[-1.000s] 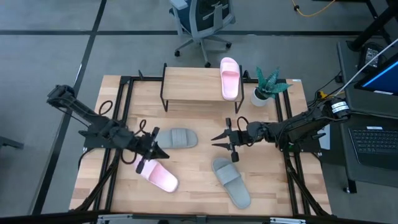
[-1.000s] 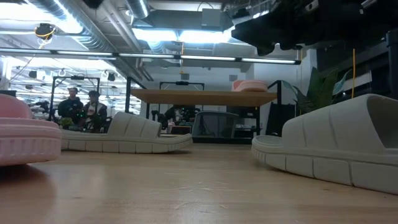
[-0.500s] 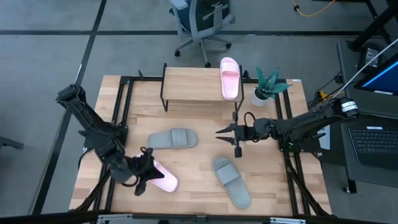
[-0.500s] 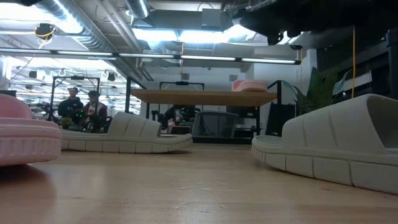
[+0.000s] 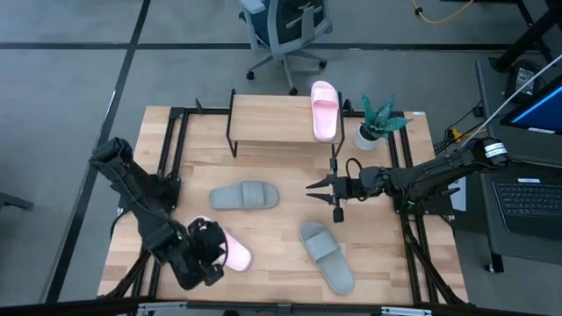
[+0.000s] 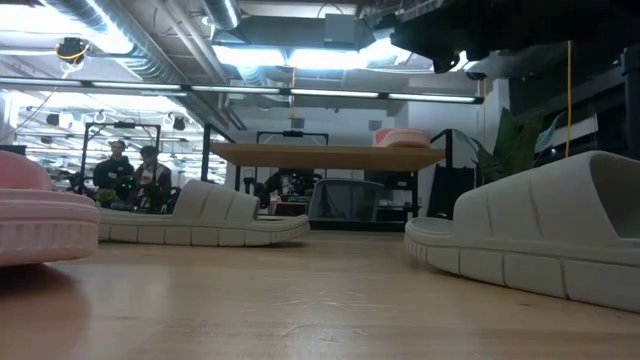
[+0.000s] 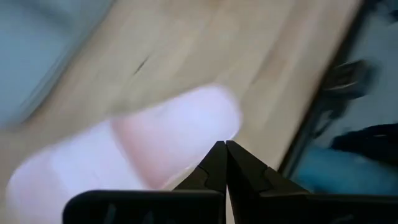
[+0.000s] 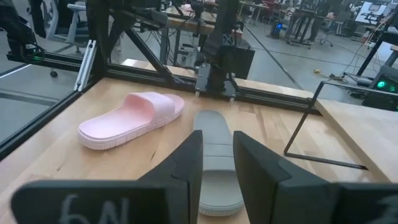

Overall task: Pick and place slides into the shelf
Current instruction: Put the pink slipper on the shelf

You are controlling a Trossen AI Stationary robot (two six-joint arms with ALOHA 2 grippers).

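I see a small green potted plant [image 5: 378, 120] on my light wooden table [image 5: 281, 263]; beyond it, perhaps a grey office chair [image 5: 285, 31].

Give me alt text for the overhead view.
One pink slide lies on the shelf; another pink slide and two grey-green slides remain on the table. The left hand hovers shut over the pink one, the right hand mid-table.

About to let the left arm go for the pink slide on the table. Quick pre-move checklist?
1. Left gripper over pink slide on the table: ok.
2. Left fingers open for the grab: not ok, shut.
3. Pink slide unheld, flat on the table: ok.
4. Shelf has free board beside the pink slide on the shelf: ok.
5. Right gripper apart, mid-table, empty: ok.
6. Grey-green slides clear of left arm: ok.
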